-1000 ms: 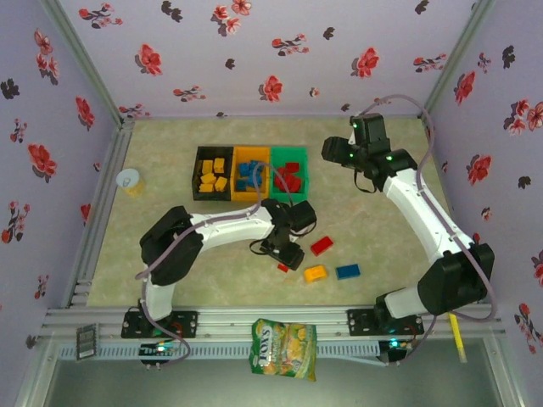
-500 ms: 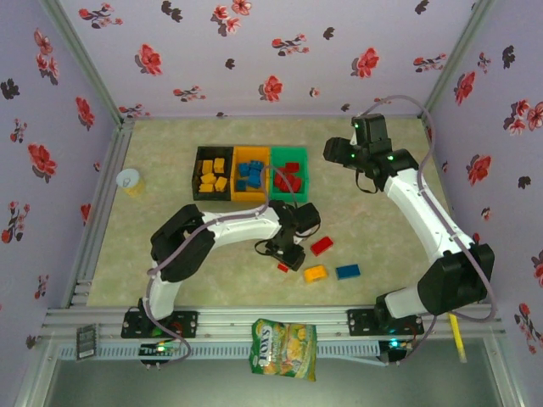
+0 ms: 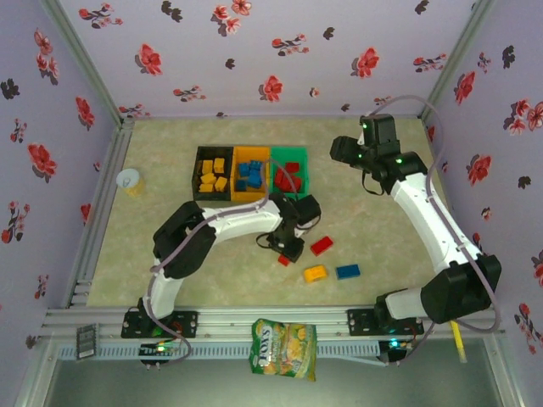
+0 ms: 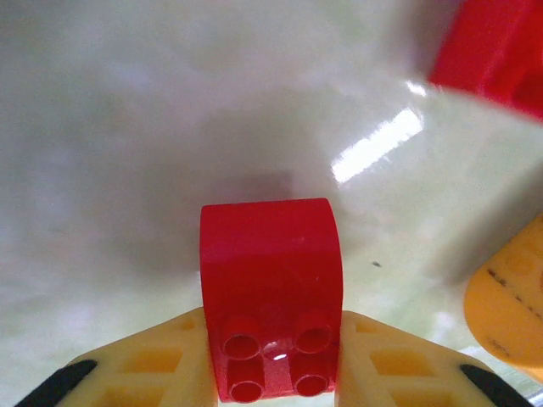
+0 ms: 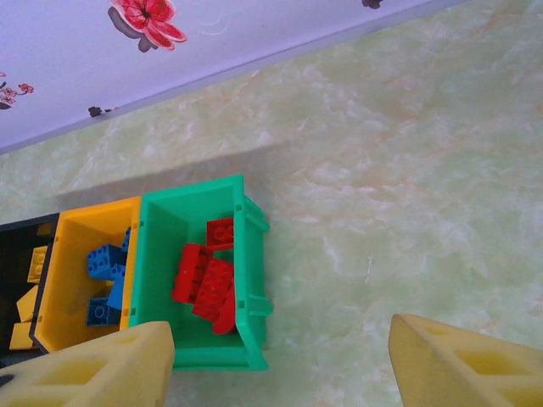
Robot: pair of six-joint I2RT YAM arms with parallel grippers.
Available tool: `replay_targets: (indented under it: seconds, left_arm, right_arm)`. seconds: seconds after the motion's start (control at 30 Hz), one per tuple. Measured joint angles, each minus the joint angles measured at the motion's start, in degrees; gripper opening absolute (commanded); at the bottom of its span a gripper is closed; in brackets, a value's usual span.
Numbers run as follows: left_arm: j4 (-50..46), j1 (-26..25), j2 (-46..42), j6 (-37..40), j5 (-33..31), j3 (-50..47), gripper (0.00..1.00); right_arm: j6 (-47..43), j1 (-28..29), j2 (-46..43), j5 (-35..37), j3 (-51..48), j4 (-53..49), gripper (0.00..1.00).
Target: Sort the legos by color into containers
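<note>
Overhead view of a pale green marbled table (image 3: 170,144) enclosed by lilac walls (image 3: 254,51) with red flowers. A little toward 11 o'clock from the table's centre, three square bins stand joined in a row. The black bin (image 3: 198,174) on the left holds yellow-orange bricks (image 3: 212,176), the orange bin (image 3: 251,197) in the middle holds blue bricks (image 3: 249,174), and the green bin (image 3: 305,174) on the right holds red bricks (image 3: 287,180). Just toward 5 o'clock from the centre, the left gripper (image 3: 288,252) points down at the table. In its wrist view, its yellow fingers (image 4: 161,360) are clamped on the two sides of a small red brick (image 4: 271,280), studs facing the camera. Whether that brick rests on the table or is lifted cannot be told. Three loose bricks lie near it on the table. A larger red brick (image 3: 321,246) is at its 2 o'clock, a yellow-orange brick (image 3: 315,273) at its 4 o'clock, and a blue brick (image 3: 348,271) just beyond that one, at 3 o'clock. The right gripper (image 3: 344,148) is raised at 2 o'clock on the table, well apart from the loose bricks. In its wrist view, looking down on the green bin, its fingers (image 5: 93,369) are spread wide with nothing between them. A white tape roll (image 3: 129,180) sits at 9 o'clock by the left wall. A yellow-green snack bag (image 3: 284,348) lies at 6 o'clock on the near frame.
</note>
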Motion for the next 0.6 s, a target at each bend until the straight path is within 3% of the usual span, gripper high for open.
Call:
replay_targets:
  seconds: [0.33, 0.6]
  left_arm:
    - [-4.87, 13.84, -1.11, 4.83, -4.24, 16.46, 0.31]
    - [-4.72, 17.33, 0.57, 4.11, -6.16, 25.81, 0.31]
  right_arm:
    - [-0.09, -1.03, -4.42, 0.07, -2.86, -0.85, 0.7]
    - [-0.07, -1.18, -5.03, 0.04, -3.48, -0.94, 0.69]
